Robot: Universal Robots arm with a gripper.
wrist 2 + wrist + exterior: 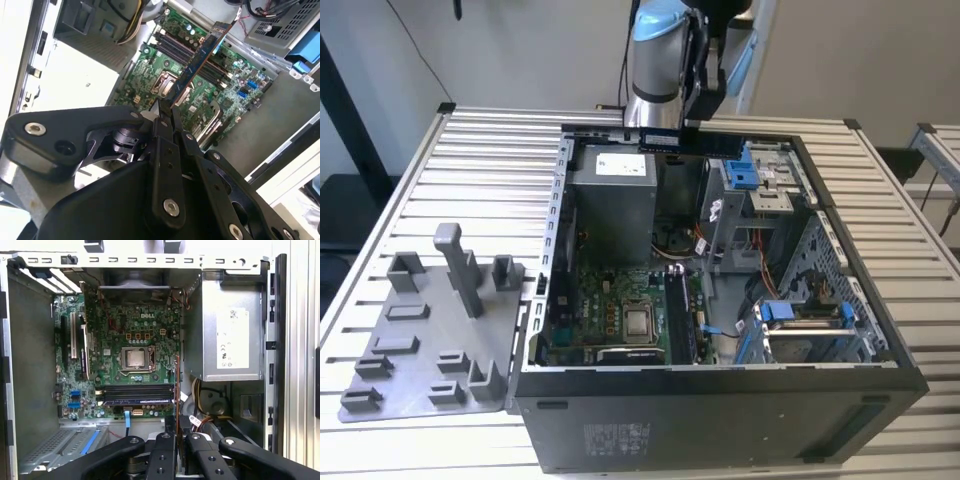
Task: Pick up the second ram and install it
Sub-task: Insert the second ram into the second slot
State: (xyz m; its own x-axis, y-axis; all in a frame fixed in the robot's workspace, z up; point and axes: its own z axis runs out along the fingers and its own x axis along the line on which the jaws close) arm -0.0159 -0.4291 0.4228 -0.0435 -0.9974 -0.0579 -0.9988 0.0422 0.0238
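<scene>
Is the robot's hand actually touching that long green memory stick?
Touching. In the second wrist view the hand is shut on the second ram, pinching its near end.

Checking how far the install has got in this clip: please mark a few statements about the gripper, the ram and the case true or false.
1. The gripper is shut on the second ram. True.
2. The second ram is seated in a motherboard slot. False: it is held in the air above the motherboard, apart from it.
3. A cooler covers the CPU. False: the CPU lies bare.
4. The grey tray lies on the table, at the exterior view's left of the computer case. True.
</scene>
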